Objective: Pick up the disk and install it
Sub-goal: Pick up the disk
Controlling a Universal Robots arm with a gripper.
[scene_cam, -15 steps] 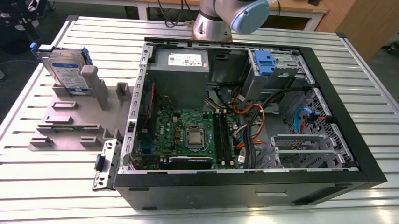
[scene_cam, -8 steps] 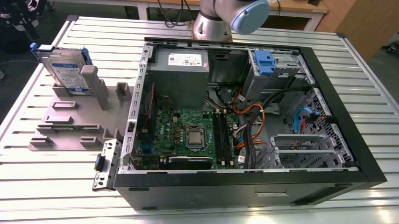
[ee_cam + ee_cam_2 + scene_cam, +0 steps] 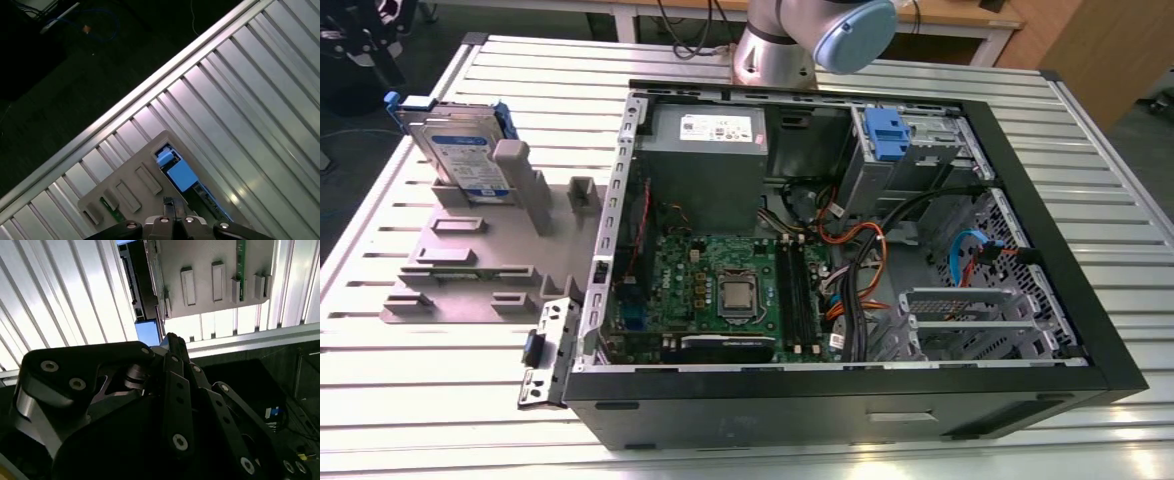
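While disk [image 3: 458, 152] stands upright in grey holder [image 3: 467, 272], jaws hover apart from it, pressed together, empty.

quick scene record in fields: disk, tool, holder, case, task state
disk: upright in the grey holder, on the exterior view's left, outside the case
holder: on the slatted table, beside the case
tool: above the holder, near the disk's blue bracket in the first wrist view
case: open, motherboard exposed
task state: disk not yet picked up
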